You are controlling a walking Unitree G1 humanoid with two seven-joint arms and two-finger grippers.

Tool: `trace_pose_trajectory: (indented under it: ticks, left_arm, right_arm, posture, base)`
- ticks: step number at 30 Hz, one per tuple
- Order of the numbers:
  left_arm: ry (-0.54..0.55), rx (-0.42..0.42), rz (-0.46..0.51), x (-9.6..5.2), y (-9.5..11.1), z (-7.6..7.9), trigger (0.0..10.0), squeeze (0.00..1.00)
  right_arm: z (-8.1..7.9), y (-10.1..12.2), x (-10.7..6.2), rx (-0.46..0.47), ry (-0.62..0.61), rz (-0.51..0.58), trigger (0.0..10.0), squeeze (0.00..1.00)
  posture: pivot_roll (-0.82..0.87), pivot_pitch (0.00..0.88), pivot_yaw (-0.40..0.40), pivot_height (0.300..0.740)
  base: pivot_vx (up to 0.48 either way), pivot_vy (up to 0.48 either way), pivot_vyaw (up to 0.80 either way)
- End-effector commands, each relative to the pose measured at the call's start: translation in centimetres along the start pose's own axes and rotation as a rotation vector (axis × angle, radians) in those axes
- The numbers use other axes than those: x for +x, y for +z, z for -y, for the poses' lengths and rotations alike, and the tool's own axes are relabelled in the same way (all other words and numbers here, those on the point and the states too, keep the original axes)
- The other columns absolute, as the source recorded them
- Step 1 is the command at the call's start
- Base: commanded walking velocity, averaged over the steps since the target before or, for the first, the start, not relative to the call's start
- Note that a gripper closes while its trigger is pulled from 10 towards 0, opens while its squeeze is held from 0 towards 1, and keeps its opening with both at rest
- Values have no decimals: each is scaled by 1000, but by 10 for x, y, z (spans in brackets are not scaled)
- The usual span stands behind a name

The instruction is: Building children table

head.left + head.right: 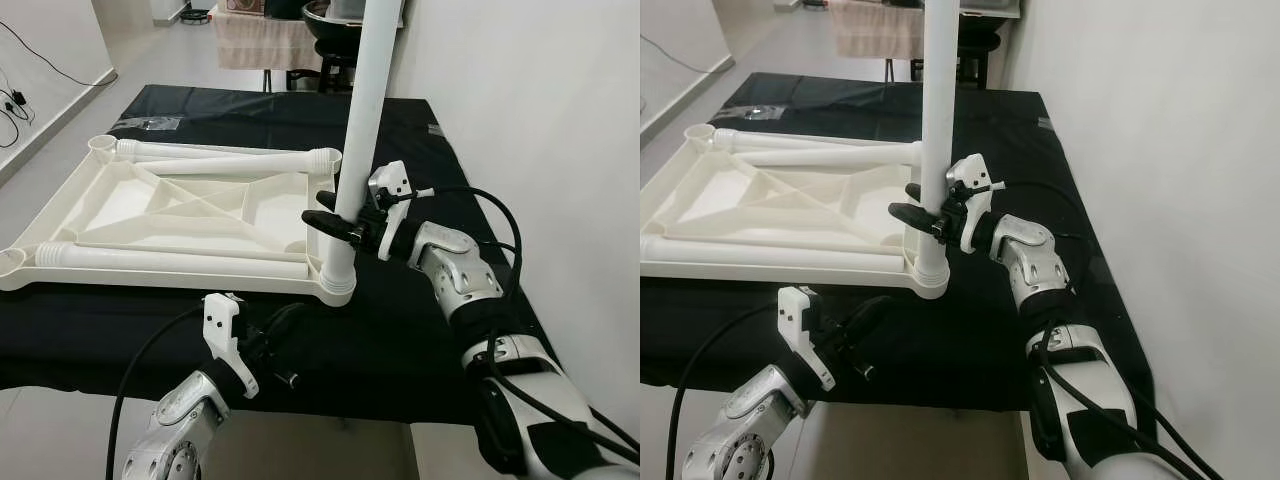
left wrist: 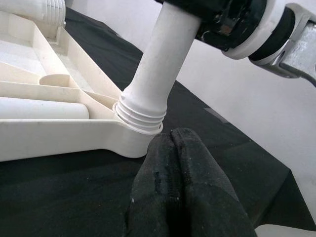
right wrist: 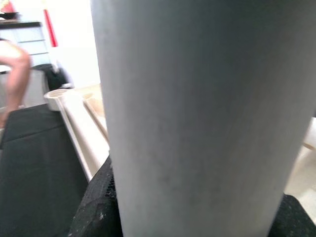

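Desk (image 1: 420, 330) draped in black cloth carries the whole job: the white plastic tabletop (image 1: 170, 215) lies upside down across its left half, ribbed underside up, reaching toward the near edge. Three loose legs rest on it, two legs along the far side (image 1: 235, 163) and another leg along the near side (image 1: 170, 260), each lying flat between corner sockets. A fourth, the upright leg (image 1: 357, 130), stands in the corner socket (image 1: 338, 285) at the tabletop's near right corner, its threaded end seated there but with several threads showing above the rim in the left wrist view, so it looks only partly screwed home. These parts seem to be hollow moulded plastic: light, stiff and smooth, likely to slip under a weak grip, so the leg is best taken low on the shaft, just above the socket, where twisting tips it least. The right gripper (image 1: 345, 228) is there, its black fingers clamped on either side of the shaft low down. The left gripper (image 1: 285, 320) sits at the desk's near edge just in front of the socket, its fingers (image 2: 182, 197) pressed together on nothing, tips close to or touching the tabletop's corner.
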State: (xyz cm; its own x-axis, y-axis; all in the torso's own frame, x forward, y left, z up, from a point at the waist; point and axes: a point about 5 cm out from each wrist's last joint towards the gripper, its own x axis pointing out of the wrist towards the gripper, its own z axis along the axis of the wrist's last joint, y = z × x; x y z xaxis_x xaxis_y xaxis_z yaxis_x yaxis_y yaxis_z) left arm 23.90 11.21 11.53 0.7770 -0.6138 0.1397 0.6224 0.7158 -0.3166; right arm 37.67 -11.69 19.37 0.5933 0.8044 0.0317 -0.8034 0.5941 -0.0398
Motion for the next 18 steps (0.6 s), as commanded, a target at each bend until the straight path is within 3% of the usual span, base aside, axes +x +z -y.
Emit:
trace_pose_trajectory:
  ticks: [1, 2, 3, 5, 6, 7, 8, 10, 18]
  left_arm:
    - [1, -13, -8, -1, -2, 0, 10000, 0]
    - [1, -13, -8, -1, -2, 0, 10000, 0]
    - [1, -14, -8, -1, -2, 0, 10000, 0]
    - [1, -14, -8, -1, -2, 0, 10000, 0]
    - [0, -14, -8, -2, -2, 1, 10000, 0]
    - [2, -12, -8, -3, -1, 0, 10000, 0]
    - [2, -12, -8, -3, -1, 0, 10000, 0]
    - [4, -14, -8, -3, -1, -1, 10000, 0]
    - [6, -17, -5, -2, -1, 0, 10000, 0]
  right_arm:
    - [8, -16, -11, 18, -148, -56, 0, 0]
    - [8, -16, -11, 18, -148, -56, 0, 0]
    - [11, -25, -14, 21, -309, -97, 0, 0]
    - [11, -25, -14, 21, -309, -97, 0, 0]
    - [6, -43, -23, 53, -554, -131, 0, 0]
    - [-12, -54, -23, 88, -654, -125, 0, 0]
    - [-12, -54, -23, 88, -654, -125, 0, 0]
    - [-32, -57, -20, 114, -691, -95, 0, 0]
    - [-22, -43, -5, 97, -652, -55, 0, 0]
  posture:
    - [67, 45, -77, 740]
    - [67, 45, -77, 740]
    - [62, 48, -79, 740]
    - [62, 48, -79, 740]
    - [64, 52, -83, 740]
    - [48, 52, -61, 740]
    - [48, 52, -61, 740]
    - [52, 54, -66, 740]
    - [65, 53, -76, 740]
  base:
    - [0, 0, 0]
    - [0, 0, 0]
    - [0, 0, 0]
    - [0, 0, 0]
    - [0, 0, 0]
    - [0, 0, 0]
    - [0, 0, 0]
    - [0, 0, 0]
    - [0, 0, 0]
